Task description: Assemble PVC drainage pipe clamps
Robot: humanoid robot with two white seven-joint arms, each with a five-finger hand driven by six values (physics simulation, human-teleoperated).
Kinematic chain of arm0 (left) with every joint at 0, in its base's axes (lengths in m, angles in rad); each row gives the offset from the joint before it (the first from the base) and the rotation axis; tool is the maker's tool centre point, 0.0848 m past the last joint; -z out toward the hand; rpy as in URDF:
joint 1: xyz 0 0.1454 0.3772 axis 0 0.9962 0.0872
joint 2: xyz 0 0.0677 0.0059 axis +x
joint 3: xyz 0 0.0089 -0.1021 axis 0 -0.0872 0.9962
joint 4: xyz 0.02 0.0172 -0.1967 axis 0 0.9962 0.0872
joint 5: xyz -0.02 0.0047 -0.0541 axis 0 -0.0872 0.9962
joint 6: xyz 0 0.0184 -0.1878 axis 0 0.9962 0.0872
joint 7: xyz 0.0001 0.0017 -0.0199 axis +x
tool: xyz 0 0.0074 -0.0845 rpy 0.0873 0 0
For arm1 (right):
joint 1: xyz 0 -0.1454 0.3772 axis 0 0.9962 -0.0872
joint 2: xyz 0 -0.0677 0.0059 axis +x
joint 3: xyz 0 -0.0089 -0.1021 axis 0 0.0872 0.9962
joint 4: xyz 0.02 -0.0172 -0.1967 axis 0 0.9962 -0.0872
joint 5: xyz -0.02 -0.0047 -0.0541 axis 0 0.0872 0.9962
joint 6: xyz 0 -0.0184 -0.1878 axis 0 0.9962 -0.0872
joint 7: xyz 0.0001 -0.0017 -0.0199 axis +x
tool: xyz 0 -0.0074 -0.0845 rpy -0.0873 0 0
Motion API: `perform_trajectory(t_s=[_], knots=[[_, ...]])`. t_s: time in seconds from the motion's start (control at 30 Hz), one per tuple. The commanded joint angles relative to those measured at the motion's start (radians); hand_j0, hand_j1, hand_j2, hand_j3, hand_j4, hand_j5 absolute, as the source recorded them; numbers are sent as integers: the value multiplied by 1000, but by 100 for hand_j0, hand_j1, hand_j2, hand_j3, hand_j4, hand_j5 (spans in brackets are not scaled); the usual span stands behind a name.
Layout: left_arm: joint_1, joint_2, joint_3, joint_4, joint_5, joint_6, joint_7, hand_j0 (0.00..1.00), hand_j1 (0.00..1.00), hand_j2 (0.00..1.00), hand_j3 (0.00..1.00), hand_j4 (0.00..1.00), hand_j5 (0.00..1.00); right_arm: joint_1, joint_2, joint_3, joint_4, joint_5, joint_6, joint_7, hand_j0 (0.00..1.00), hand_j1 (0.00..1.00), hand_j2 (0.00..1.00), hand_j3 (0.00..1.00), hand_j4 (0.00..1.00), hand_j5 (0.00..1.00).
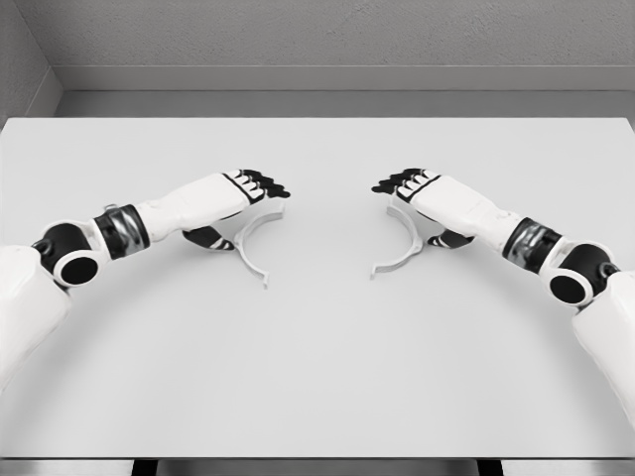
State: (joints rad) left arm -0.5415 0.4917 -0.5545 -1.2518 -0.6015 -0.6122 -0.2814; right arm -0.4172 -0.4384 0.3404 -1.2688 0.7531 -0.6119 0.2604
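Note:
Two white half-ring clamp pieces are held over the white table (317,377), their open sides facing each other. The left clamp half (250,253) curves from under my left hand (253,190) down toward the table's middle. The right clamp half (405,253) mirrors it under my right hand (407,184). Each hand holds the upper end of its piece, black fingers stretched toward the centre and the thumb held apart underneath. Each hand closes on a piece. The far ends of both pieces show just below the fingertips.
A grey wall (317,40) runs behind the table's far edge. A gap of bare tabletop separates the two clamp halves. The table's front edge shows at the bottom.

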Motion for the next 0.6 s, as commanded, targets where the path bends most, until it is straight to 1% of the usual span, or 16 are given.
perform_trajectory(t_s=[0.0, 0.17, 0.2, 0.33, 0.4, 0.57], knots=[[0, -8, 1, -3, 8, 1, 1, 100, 100, 100, 100, 100, 100, 0, 3, 2, -1, -5, 1, 0, 100, 100, 100, 100, 100, 100], [0, -30, 1, -4, 6, 1, -1, 100, 100, 100, 100, 100, 100, -6, 3, 15, -14, -5, 1, 0, 100, 100, 100, 100, 100, 100], [0, -31, 1, -4, 6, 1, -1, 100, 100, 100, 100, 100, 100, -6, 12, 17, -26, -5, 1, 0, 100, 100, 100, 100, 100, 100], [2, -58, 1, -9, 6, 1, -24, 100, 100, 100, 100, 100, 100, -6, 18, 22, -26, -5, 1, 2, 100, 100, 100, 100, 100, 100], [3, -58, 2, -21, 6, 1, -27, 100, 100, 100, 100, 100, 100, -6, 26, 22, -26, -5, 1, 2, 100, 100, 100, 100, 100, 100], [2, -61, 4, -28, 8, 1, -27, 100, 100, 100, 100, 100, 100, -31, 38, 40, -15, -5, 1, 2, 100, 100, 100, 100, 100, 100]])
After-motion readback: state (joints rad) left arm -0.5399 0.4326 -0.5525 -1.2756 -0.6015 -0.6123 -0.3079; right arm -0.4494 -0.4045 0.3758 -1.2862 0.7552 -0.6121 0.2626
